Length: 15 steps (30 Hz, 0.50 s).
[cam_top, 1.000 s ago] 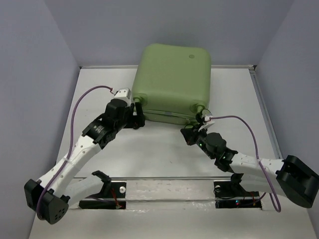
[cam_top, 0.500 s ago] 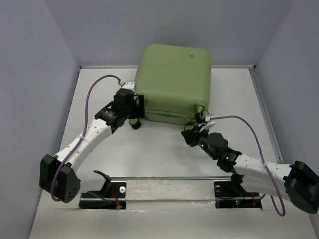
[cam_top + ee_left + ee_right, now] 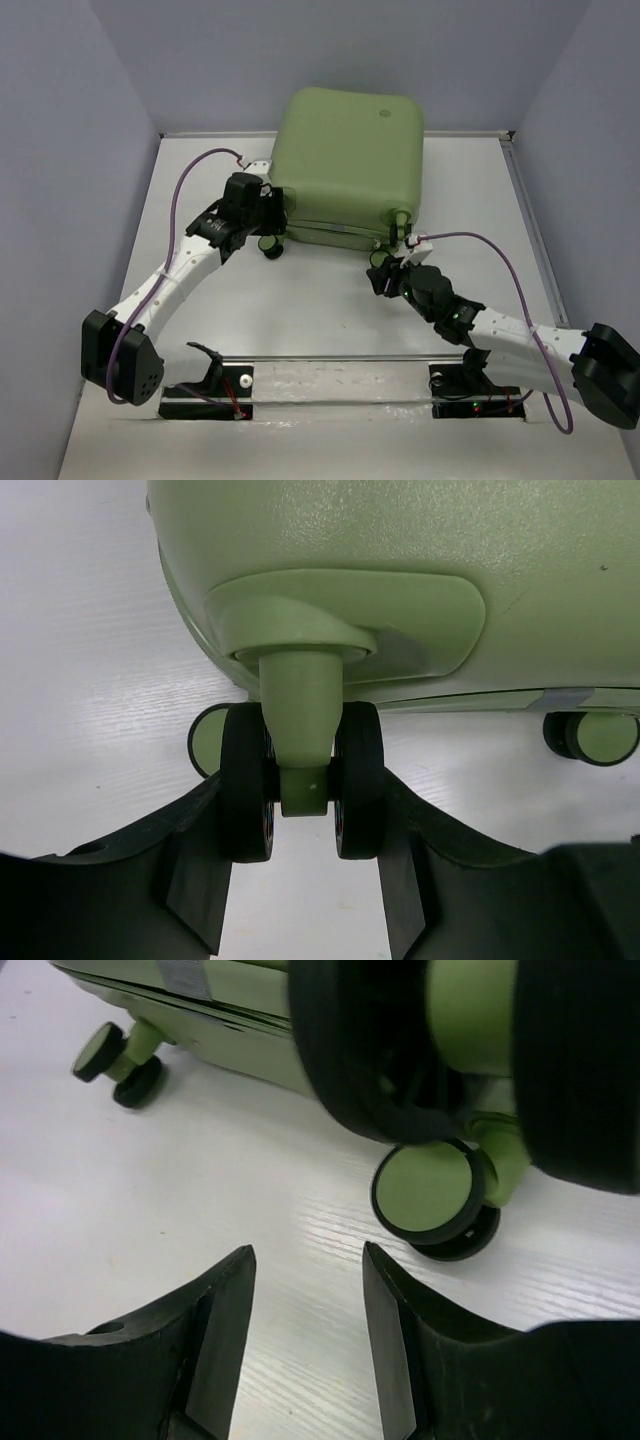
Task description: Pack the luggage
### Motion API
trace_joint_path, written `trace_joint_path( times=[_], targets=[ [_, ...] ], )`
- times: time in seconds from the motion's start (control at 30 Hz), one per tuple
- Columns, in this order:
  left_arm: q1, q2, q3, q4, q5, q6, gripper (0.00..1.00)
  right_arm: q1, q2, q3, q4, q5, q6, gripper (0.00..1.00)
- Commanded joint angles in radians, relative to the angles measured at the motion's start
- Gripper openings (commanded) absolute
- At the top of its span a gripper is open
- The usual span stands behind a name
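Note:
The luggage (image 3: 345, 150), a closed light-green hard-shell suitcase, lies flat at the back middle of the table, emblem (image 3: 381, 113) up. My left gripper (image 3: 271, 213) is at its front left corner. In the left wrist view the gripper (image 3: 305, 880) has its fingers against both sides of a green-and-black twin caster wheel (image 3: 248, 780). My right gripper (image 3: 383, 273) is by the front right corner. In the right wrist view the gripper (image 3: 307, 1260) is open and empty above the table. A caster (image 3: 432, 1198) lies just beyond its right finger.
A white table (image 3: 320, 310) bears the suitcase. Grey walls close in the left, right and back. A metal rail (image 3: 340, 380) with the arm mounts runs along the near edge. Purple cables (image 3: 480, 240) loop from both arms. A further caster (image 3: 590, 735) shows at the right.
My left gripper has moved forward and slightly down to the suitcase's front left caster and now has it between its fingers. My right gripper has shifted slightly near the front right caster.

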Motion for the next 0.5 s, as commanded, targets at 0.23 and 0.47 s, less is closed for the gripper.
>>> trace_joint_path(
  times=[0.23,0.47],
  targets=[
    [0.002,-0.303,0.016,0.205,0.352,-0.227,0.06,-0.026,-0.009,0.114,-0.125,0.188,-0.097,0.6],
    [0.004,-0.421,-0.101,0.208,0.332,-0.306,0.06,-0.164,-0.057,0.084,-0.144,0.058,-0.111,0.62]
  ],
)
